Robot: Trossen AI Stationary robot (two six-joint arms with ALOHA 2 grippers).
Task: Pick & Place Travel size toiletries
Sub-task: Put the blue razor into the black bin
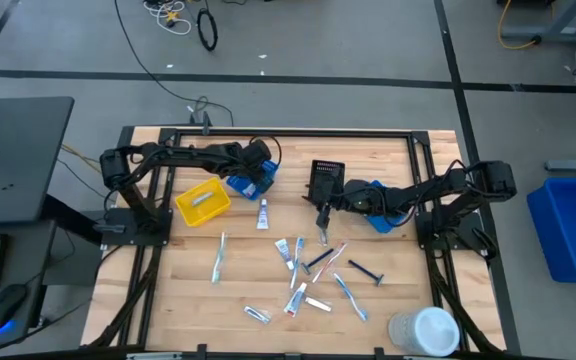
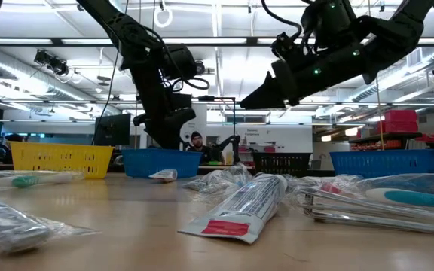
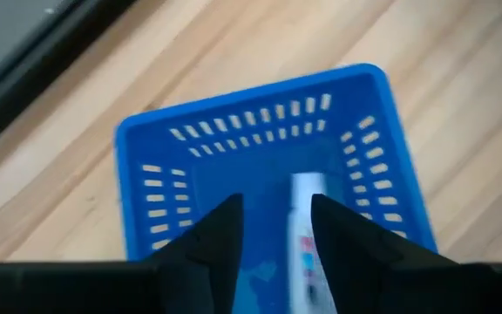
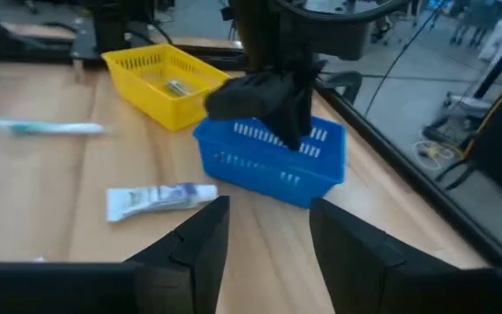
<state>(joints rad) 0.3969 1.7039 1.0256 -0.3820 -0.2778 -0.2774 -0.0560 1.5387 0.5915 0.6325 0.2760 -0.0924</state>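
While a white toothpaste tube (image 3: 306, 249) lies on the floor of the blue basket (image 3: 159, 187), the left gripper (image 3: 274, 235) hangs directly above it, its two dark fingers spread with the tube showing in the gap between them and touching neither. From overhead, this gripper (image 1: 258, 165) sits over the basket (image 1: 240, 186) at the far left-centre of the wooden table (image 1: 183, 290).

Just beyond the left gripper's reach, a second toothpaste tube (image 1: 263, 213) lies on bare wood beside the blue basket; the right wrist view shows the same tube (image 4: 159, 200) just in front of the basket wall (image 4: 268, 161). Past the basket stands a yellow basket (image 1: 203, 202) with one pale item (image 1: 200, 199) inside.

The right gripper (image 4: 268, 235) is held clear of the table, fingers spread and holding nothing, aimed toward the blue basket and the left arm's gripper (image 4: 264, 100) above it. Overhead, it (image 1: 323, 210) hovers just in front of a black basket (image 1: 326, 180).

Below and in front of the right gripper, the remaining toiletries (image 1: 313, 270) are scattered over the middle of the table: tubes, slim toothbrushes and a dark razor (image 1: 366, 271), several in clear wrappers. One wrapped toothbrush (image 1: 218, 256) lies apart toward the left arm's side. A large white round lidded container (image 1: 425, 330) stands at the table's near right corner, well away from both grippers.

At table height, a wrapped tube with a red end (image 2: 236, 211) lies closest to the lens.
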